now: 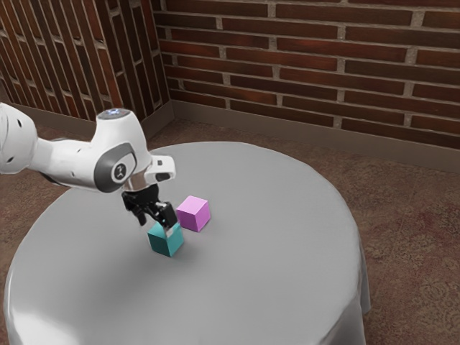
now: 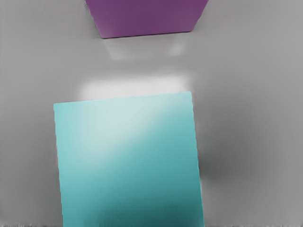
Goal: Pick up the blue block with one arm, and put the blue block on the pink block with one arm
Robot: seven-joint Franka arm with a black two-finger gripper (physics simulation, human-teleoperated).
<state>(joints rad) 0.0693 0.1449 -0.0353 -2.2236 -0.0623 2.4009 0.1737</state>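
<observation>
Exterior view has the gripper down at the top of the blue block, its grip impossible to tell, well in from the table's edges, the pink block just beside, while wrist view puts the blue block directly under the hand, the pink block near but apart

**Blue Block Close Below, Pink Block Beyond**

Looking straight down onto the blue block, teal in tone, with a broad top face, slightly skewed, paler toward one corner and darker toward the near edge. Resting on the grey table. Beyond it and apart, across a strip of bare surface: the pink block, cut off partway, showing purple. Between the two, soft bright patches of glare on the tabletop. Beside the blue block, a faint dark shadow.
</observation>
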